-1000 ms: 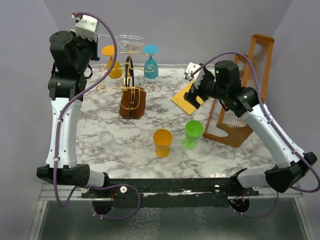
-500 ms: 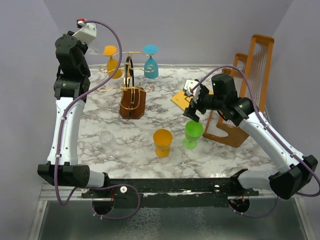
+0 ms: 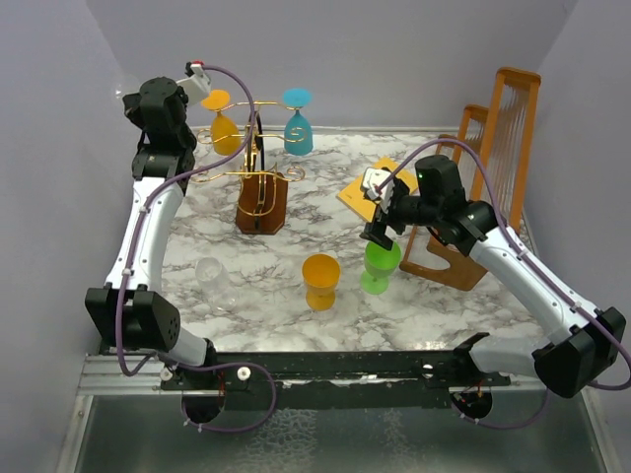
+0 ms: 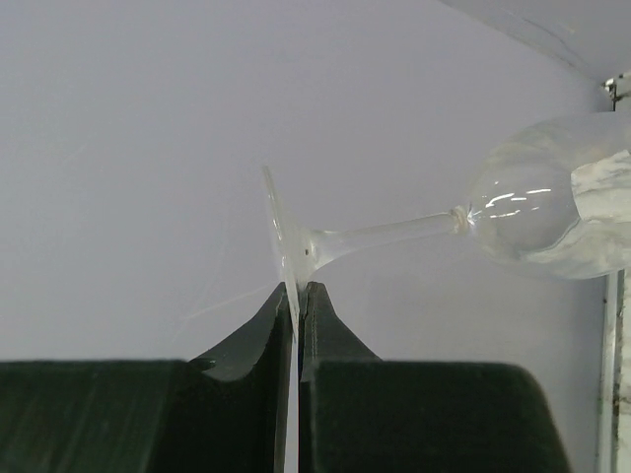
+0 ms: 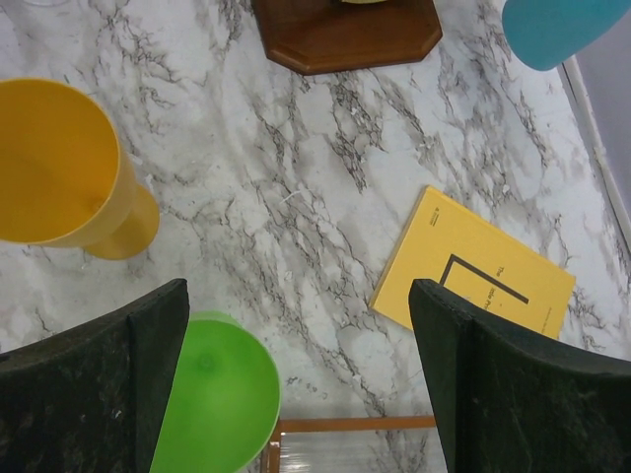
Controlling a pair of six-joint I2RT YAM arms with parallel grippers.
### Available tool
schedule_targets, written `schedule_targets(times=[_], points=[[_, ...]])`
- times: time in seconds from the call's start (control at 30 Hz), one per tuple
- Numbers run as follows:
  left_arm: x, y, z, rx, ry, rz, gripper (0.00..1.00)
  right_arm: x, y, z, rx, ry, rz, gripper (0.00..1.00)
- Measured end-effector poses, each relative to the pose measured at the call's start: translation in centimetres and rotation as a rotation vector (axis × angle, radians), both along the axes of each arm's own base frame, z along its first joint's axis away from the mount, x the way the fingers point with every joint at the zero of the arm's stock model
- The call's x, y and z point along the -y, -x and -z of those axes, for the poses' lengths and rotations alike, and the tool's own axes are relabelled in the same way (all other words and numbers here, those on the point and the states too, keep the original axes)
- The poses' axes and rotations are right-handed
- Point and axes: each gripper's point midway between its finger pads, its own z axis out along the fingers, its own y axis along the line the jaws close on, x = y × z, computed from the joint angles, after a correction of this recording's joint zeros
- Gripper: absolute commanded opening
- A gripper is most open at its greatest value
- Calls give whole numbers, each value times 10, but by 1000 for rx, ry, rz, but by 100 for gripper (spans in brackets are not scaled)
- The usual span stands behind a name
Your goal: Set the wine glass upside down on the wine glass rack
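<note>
the left claw has swung away from the wine glass rack (image 3: 258, 172), and the right arm has dropped over the green cup (image 3: 381, 260). only the left wrist view shows the wine glass (image 4: 394, 232) plainly: its stem lies near level, bowl to the right, foot pinched edge-on in the clenched left claw (image 4: 298, 293), raised off the tabletop (image 3: 266, 271). the right claw (image 5: 296, 288) gapes wide, holding nothing.
</note>
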Motion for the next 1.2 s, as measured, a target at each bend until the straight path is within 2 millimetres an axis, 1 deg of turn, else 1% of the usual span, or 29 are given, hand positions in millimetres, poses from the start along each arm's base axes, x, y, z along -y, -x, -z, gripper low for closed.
schedule_targets(times=[0.27,0.4,0.63,0.83,0.9,1.03,1.2], points=[[10,-30,49,-187,-99,48,0,0,1,7,2,-2,-2,92],[19,-39,66,-251,-108,107,0,-1,1,6,5,-7,-5,92],[32,-51,80,-299,-129,190,0,0,4,6,11,-15,-12,92],[45,-69,100,-367,-135,272,0,0,5,9,10,-15,-13,92],[49,-74,104,-379,-134,296,0,0,6,10,9,-15,-13,92],[60,-82,106,-392,-138,349,0,0,5,9,13,-17,-13,92],[78,-86,105,-398,-151,415,0,0,5,10,14,-17,-13,92]])
